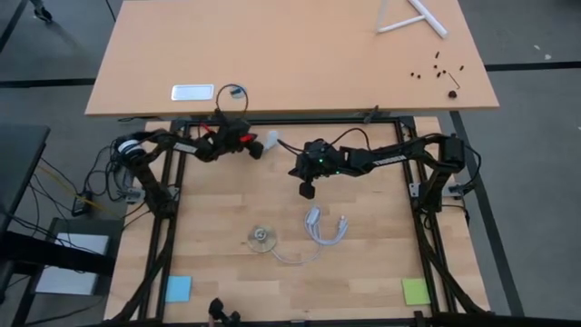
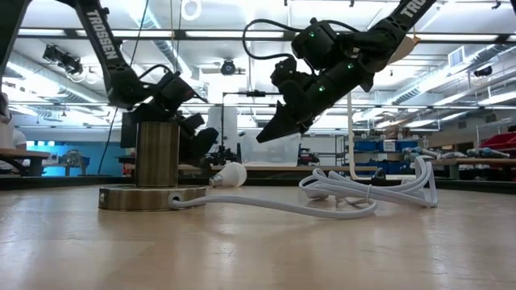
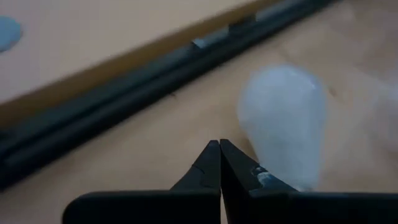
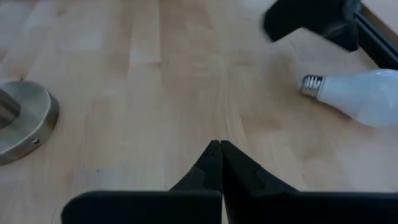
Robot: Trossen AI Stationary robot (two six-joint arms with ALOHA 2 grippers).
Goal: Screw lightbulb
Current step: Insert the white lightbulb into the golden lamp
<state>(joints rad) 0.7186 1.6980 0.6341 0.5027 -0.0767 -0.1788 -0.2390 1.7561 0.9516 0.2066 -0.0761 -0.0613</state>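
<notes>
Bulb [image 4: 356, 94] lies on table [image 1: 363, 272], light, smooth, easy to break. We do not hold round glass part. Left claw [image 3: 219, 163] shut, empty. Right claw [image 4: 219, 163] shut, empty.

Blurred at close range: lightbulb [image 3: 283, 121] just beyond closed left jaws, base hidden behind fingers [image 3: 249, 180]. Cut by frame edge past closed right jaws: lightbulb's rounded end, socket [image 4: 25, 121]. Too small to identify: dark specks [image 1: 438, 65] on far table [image 1: 290, 54].
</notes>
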